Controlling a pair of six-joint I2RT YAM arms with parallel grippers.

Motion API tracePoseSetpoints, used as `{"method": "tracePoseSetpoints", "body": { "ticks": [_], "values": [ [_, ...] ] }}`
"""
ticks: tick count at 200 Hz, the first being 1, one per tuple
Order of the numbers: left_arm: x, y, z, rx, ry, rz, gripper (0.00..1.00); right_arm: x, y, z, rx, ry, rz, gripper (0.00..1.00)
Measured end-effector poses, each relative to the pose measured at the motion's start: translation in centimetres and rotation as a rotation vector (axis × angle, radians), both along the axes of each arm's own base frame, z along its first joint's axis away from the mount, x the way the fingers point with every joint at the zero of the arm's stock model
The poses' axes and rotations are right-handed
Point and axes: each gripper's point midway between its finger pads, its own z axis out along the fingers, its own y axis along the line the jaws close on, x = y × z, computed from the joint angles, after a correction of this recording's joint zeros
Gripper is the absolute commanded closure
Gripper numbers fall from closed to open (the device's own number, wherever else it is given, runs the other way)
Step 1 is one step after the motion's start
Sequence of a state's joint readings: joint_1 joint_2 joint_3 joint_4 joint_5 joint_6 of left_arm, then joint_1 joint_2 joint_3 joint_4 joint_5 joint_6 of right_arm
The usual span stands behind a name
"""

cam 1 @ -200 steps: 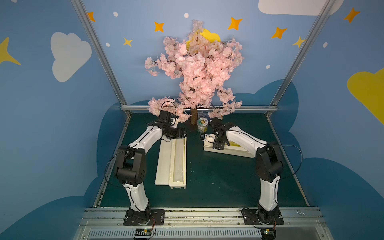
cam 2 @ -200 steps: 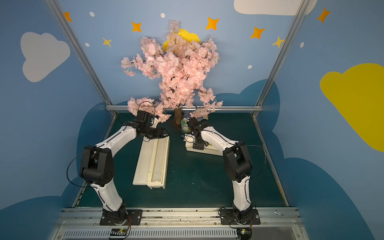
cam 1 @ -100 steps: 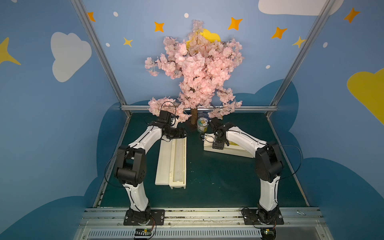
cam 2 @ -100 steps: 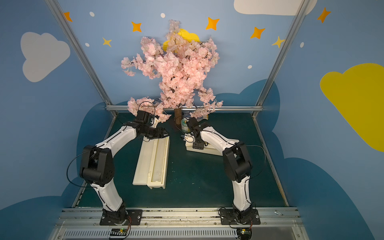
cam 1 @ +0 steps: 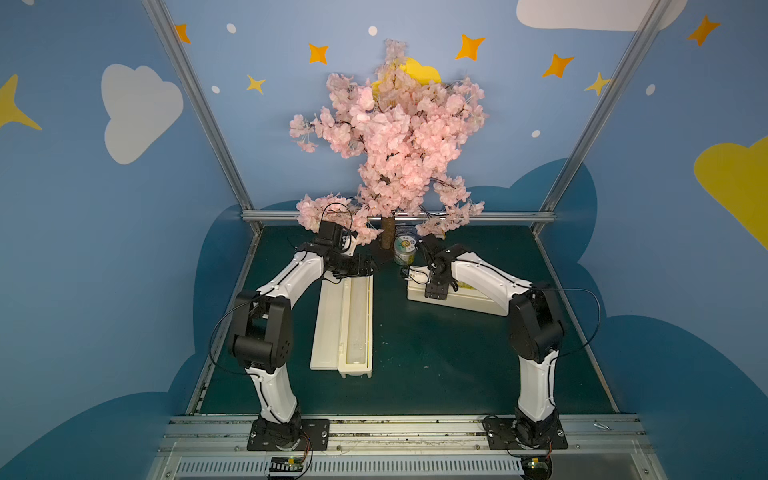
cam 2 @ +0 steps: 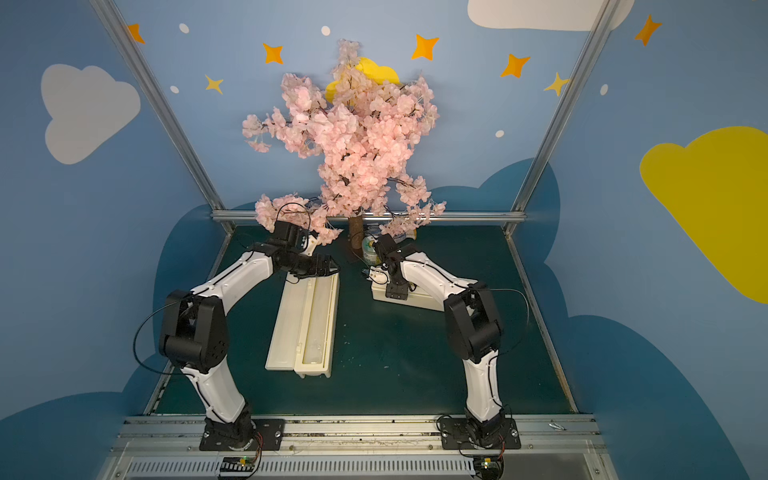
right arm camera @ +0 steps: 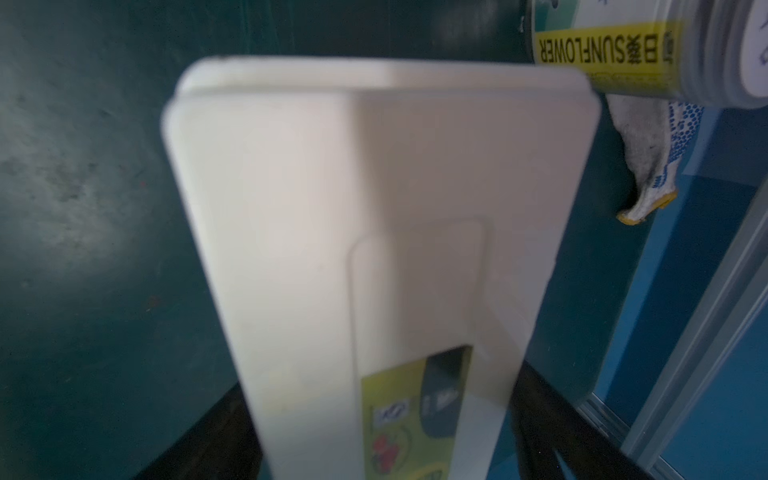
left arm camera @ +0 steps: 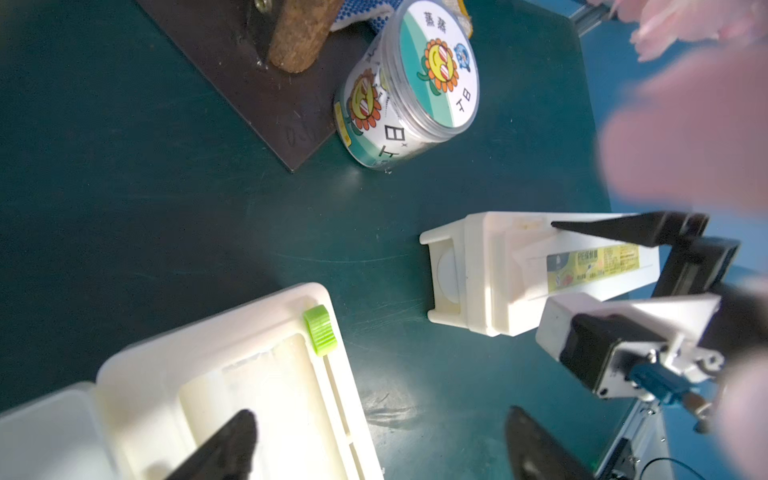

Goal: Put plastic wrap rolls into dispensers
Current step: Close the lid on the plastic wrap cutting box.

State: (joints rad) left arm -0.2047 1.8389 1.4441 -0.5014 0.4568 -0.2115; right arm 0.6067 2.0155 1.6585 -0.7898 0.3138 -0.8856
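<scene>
An open dispenser (cam 1: 328,324) lies lengthwise at centre left, and a plastic wrap roll (cam 1: 356,328) rests in its trough. Over its far end my left gripper (cam 1: 372,266) hangs open; in the left wrist view one fingertip (left arm camera: 232,436) is above the roll (left arm camera: 249,390) and the other is above the mat. A closed dispenser (cam 1: 473,301) with a yellow label lies at the right. My right gripper (cam 1: 433,287) straddles its left end, open, one finger on each long side (right arm camera: 332,187). Both dispensers also show in a top view, the open one (cam 2: 291,324) and the closed one (cam 2: 419,300).
A pink blossom tree (cam 1: 390,137) stands at the back centre on a dark base plate (left arm camera: 232,83). A green-and-white sunflower can (cam 1: 404,249) stands beside its trunk, close to the closed dispenser's end. A dotted work glove (right arm camera: 648,158) lies behind the can.
Both grippers' jaws have spread wider. The arms have hardly moved, and the dispensers lie where they were.
</scene>
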Motion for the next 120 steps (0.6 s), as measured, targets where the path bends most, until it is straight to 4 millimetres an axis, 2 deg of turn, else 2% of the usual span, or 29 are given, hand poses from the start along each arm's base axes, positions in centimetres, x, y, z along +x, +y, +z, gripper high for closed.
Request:
{"method": "tracePoseSetpoints", "body": {
  "ticks": [48,93,120],
  "values": [
    [0.0,-0.1,0.1,-0.005,0.001,-0.002,0.00,0.8,0.4,1.3,0.034,-0.026,-0.018,0.12],
    [0.0,-0.4,0.2,-0.017,-0.009,-0.011,0.00,1.0,0.0,1.7,0.079,0.001,-0.057,0.11],
    [-0.9,-0.9,-0.5,-0.020,-0.013,-0.027,0.00,1.0,-0.5,1.6,0.118,0.031,-0.107,0.11]
  ]
}}
